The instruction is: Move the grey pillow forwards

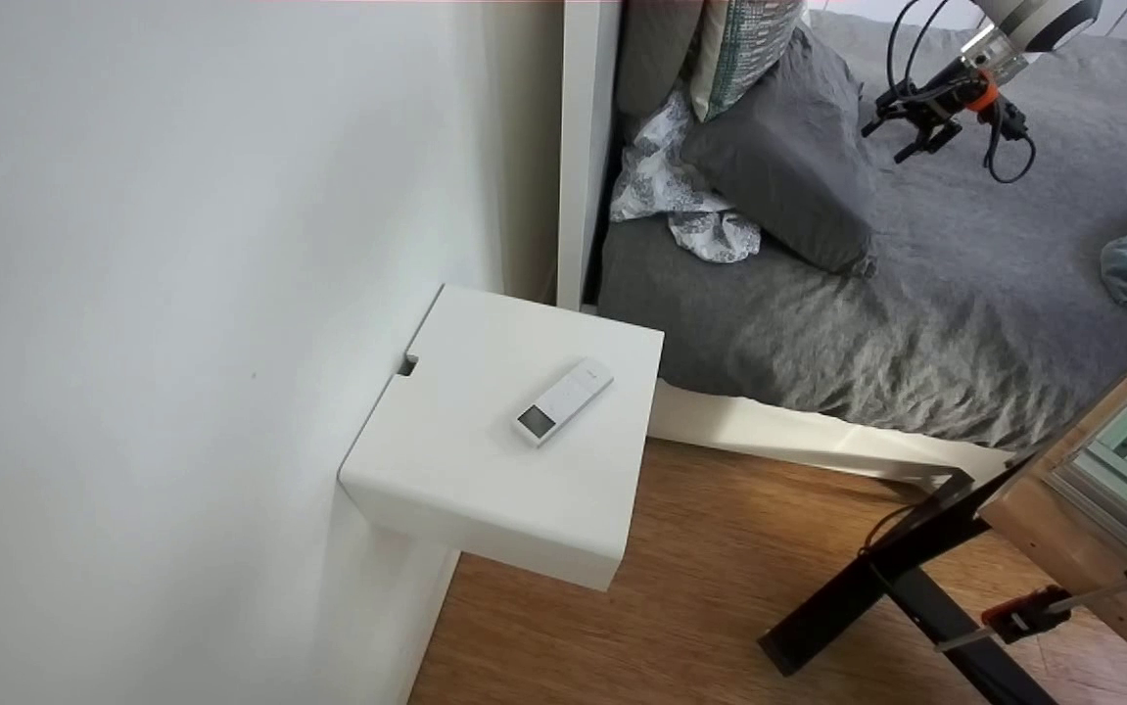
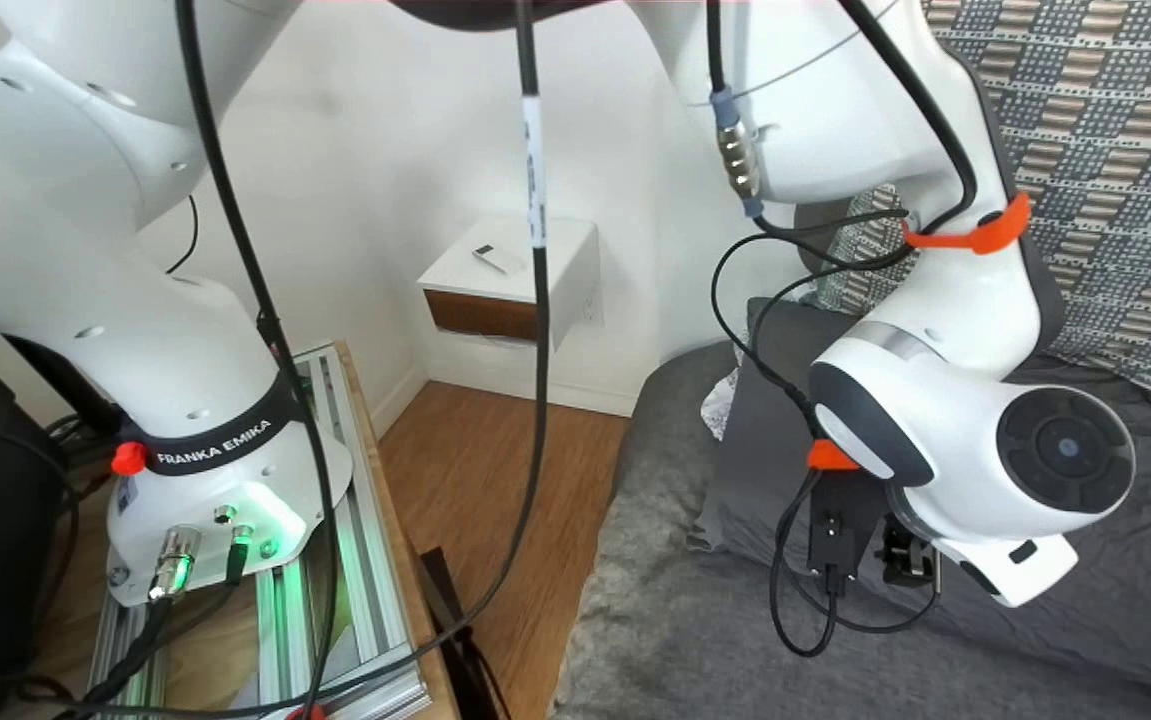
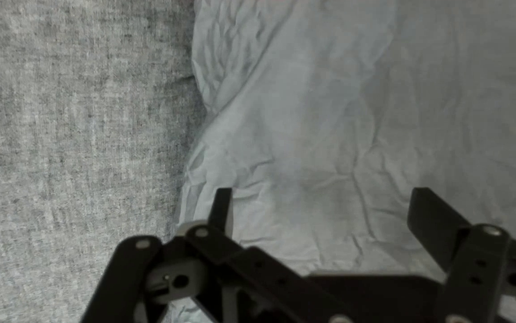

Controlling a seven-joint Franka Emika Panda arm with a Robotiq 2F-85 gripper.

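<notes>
In an exterior view, can see the grey pillow [image 1: 783, 171] on the bed [image 1: 994, 294], beyond the upper right corner of the white tabletop [image 1: 455, 441], with a printed cloth [image 1: 661, 181] and a patterned cushion [image 1: 744, 54] along its left side. Farther from that same corner, can make out the gripper [image 1: 884, 145] hanging just to the right of the pillow, with jaws set apart. Toward the tabletop's right edge, find a white remote [image 1: 563, 401] laid diagonally.

In an exterior view, can see the white arm [image 2: 825, 120] partly hiding the pillow, off to the right of the tabletop's right edge. Cannot tell the state of the jaws here, mostly hidden behind the arm.

In the wrist view, see the jaws standing wide apart over wrinkled grey fabric [image 3: 311, 134], with a coarser grey weave [image 3: 83, 134] along the left side. Cannot match either one to the pillow for certain.
</notes>
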